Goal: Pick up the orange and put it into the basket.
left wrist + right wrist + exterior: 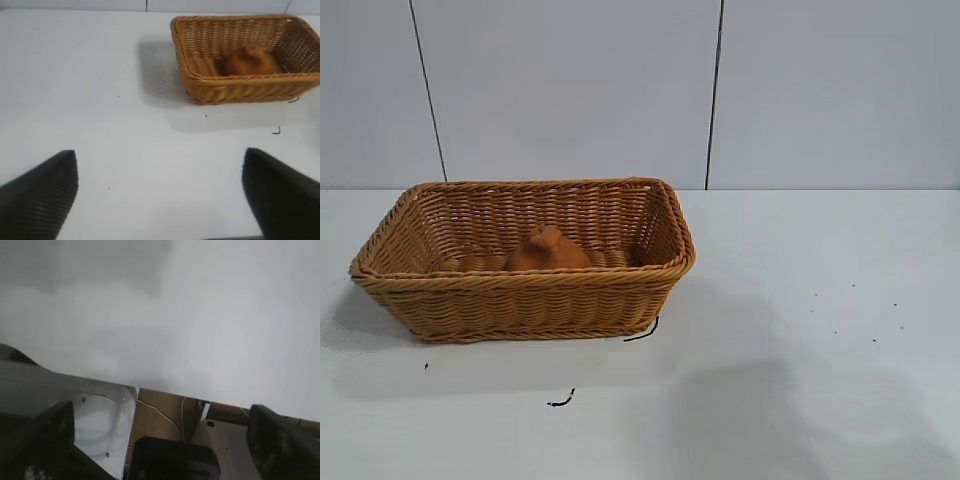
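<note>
Orange (548, 250) sits inside the basket (520, 295), nothing holding it.
Basket rests on the white tabletop (800, 330). Left gripper (160, 192) open and empty, over bare tabletop well apart from basket. Right gripper (165, 440) open wide, empty, at the tabletop edge, basket out of its view.
</note>
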Motion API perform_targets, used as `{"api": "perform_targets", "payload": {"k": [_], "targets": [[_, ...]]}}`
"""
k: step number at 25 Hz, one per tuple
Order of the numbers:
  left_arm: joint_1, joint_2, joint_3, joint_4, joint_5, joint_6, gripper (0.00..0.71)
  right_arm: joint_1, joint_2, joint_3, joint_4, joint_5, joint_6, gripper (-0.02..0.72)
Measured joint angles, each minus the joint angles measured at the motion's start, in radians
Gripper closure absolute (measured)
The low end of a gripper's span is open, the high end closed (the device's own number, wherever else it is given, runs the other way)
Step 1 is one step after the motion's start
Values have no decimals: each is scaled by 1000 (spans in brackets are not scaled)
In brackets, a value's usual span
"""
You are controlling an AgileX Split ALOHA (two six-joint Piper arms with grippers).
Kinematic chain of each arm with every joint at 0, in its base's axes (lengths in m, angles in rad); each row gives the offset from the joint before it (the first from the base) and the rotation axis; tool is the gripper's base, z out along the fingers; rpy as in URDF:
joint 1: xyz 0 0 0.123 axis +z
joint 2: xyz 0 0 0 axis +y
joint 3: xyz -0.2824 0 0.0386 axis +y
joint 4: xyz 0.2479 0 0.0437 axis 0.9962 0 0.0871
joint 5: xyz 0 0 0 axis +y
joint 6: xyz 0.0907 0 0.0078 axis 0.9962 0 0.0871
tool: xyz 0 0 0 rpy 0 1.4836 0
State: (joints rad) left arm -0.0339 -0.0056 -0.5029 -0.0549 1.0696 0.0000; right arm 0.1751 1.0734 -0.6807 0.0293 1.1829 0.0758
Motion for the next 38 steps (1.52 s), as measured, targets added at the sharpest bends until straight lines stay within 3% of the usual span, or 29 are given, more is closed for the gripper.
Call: {"api": "perform_targets", "payload": {"k": [5, 8, 15, 21, 28, 38], "targets": [[0, 0, 0, 0, 0, 0, 71, 0, -286, 150, -8, -139, 12, 41], [0, 0, 0, 0, 0, 0, 71, 0, -433, 174, -12, -159, 11, 41], [0, 0, 0, 0, -1, 0, 71, 0, -654, 174, -6, -164, -34, 41], [0, 0, 0, 0, -1, 0, 71, -6, -724, 178, -4, -164, -34, 41], [0, 0, 0, 0, -1, 0, 71, -107, -852, 179, -4, -163, -33, 41], [0, 0, 0, 0, -1, 0, 71, -116, -1077, 180, -4, -162, -33, 41]]}}
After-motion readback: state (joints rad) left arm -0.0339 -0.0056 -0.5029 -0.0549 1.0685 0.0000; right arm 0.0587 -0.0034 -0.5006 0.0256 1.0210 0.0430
